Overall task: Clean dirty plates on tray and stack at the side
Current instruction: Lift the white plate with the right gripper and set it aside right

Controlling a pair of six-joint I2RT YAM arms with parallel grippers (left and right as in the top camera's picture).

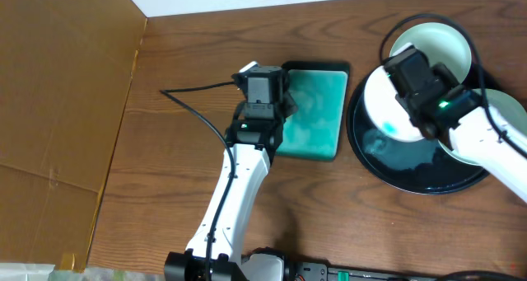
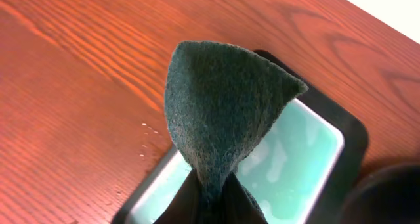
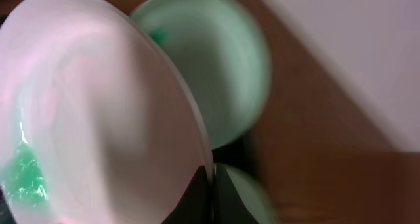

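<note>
My right gripper (image 1: 405, 77) is shut on the rim of the white plate (image 1: 385, 110) and holds it tilted over the black tray (image 1: 412, 172). In the right wrist view the jaws (image 3: 211, 179) pinch the white plate (image 3: 85, 112), which has a teal smear low on the left. One mint plate (image 1: 435, 44) lies at the tray's far edge and also shows in the right wrist view (image 3: 213, 60) with a small teal smear. The other mint plate (image 1: 504, 114) is at the right. My left gripper (image 1: 263, 90) is shut on a dark sponge (image 2: 223, 106).
A rectangular teal dish (image 1: 317, 116) with a dark rim lies left of the tray, under the sponge, and shows in the left wrist view (image 2: 298, 155). A brown cardboard sheet (image 1: 58, 108) covers the far left. A black cable (image 1: 193, 108) runs across the table by the left arm.
</note>
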